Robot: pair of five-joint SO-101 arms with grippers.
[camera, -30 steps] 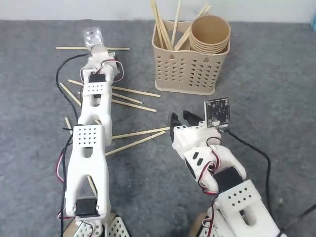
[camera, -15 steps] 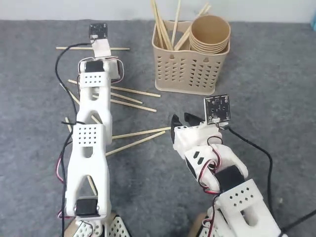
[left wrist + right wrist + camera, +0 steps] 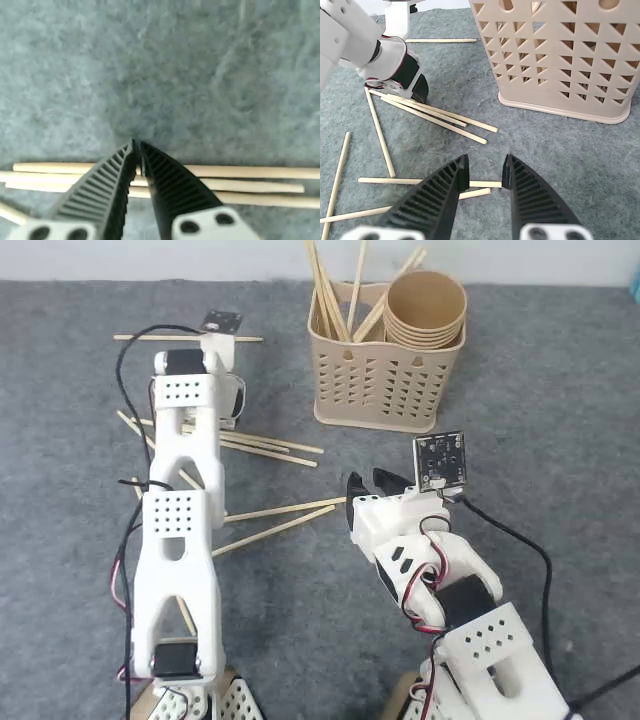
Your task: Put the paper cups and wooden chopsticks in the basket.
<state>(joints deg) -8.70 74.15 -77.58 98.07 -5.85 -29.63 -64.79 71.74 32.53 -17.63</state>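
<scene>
A beige perforated basket (image 3: 375, 375) holds a nested stack of paper cups (image 3: 427, 305) at its right end, with a handful of wooden chopsticks (image 3: 325, 290) leaning upright at its left end. More chopsticks lie scattered on the grey felt mat (image 3: 560, 440), all to the left of the basket and on its near side. Three of them (image 3: 240, 172) lie side by side left of the basket, and the left gripper (image 3: 136, 150) points down at them with its jaws shut over the bundle; no stick is pinched between them. The right gripper (image 3: 485, 175) sits in front of the basket, jaws parted, above the near ends of two chopsticks (image 3: 285, 510) that lie nearly parallel. One lone chopstick (image 3: 190, 338) lies farther left, level with the basket's back edge.
</scene>
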